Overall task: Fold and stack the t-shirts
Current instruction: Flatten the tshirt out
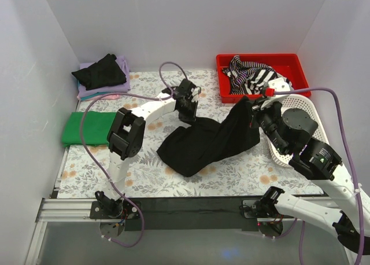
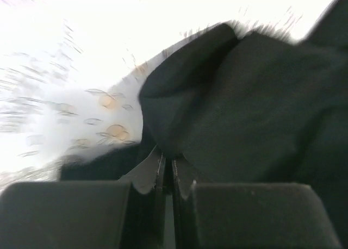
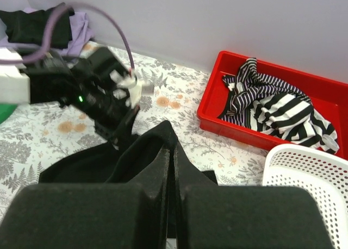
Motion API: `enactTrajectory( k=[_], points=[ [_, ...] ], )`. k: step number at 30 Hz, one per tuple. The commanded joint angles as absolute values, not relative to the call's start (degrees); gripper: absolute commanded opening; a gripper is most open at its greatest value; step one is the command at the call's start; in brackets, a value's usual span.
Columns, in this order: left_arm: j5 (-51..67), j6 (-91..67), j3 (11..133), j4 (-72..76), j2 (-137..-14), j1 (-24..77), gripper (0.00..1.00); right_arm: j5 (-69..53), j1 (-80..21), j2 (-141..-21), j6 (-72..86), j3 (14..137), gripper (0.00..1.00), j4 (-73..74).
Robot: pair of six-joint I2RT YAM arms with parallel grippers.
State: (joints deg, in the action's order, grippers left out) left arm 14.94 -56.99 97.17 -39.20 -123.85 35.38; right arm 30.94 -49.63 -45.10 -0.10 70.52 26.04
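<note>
A black t-shirt point(image 1: 202, 143) lies crumpled in the middle of the floral table covering. My left gripper point(image 1: 188, 116) is shut on its far left edge; in the left wrist view the jaws point(image 2: 168, 161) pinch black cloth point(image 2: 244, 107). My right gripper point(image 1: 253, 110) is shut on the shirt's right end and holds it raised in a peak point(image 3: 173, 137) between the jaws point(image 3: 173, 151). A folded green shirt point(image 1: 87, 128) lies at the left edge. A black shirt point(image 1: 101, 71) sits on lilac and pink ones point(image 1: 122, 65) at the back left. A striped shirt point(image 1: 254, 74) lies in the red bin.
The red bin point(image 1: 222, 85) stands at the back right, also in the right wrist view point(image 3: 217, 121). A white mesh basket point(image 1: 303, 100) sits at the right, under my right arm. White walls enclose the table on three sides.
</note>
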Motion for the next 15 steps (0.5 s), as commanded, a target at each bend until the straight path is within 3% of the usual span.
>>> enactTrajectory(
  k=[1, 6, 15],
  points=[
    [3.62, -57.04, 110.35, -44.54, -110.51, 33.67, 0.0, 33.48, -49.92, -45.44, 1.49, 70.14, 0.01, 22.41],
    [-1.56, -57.66, 114.0, -47.72, -97.41, 27.43, 0.0, 36.21, -49.92, -48.42, 1.23, 71.45, 0.01, 23.64],
    [-17.74, -59.59, 101.51, -49.56, -70.25, 24.87, 0.0, 46.22, -49.83, -47.73, 0.53, 72.24, 0.01, 23.29]
  ],
)
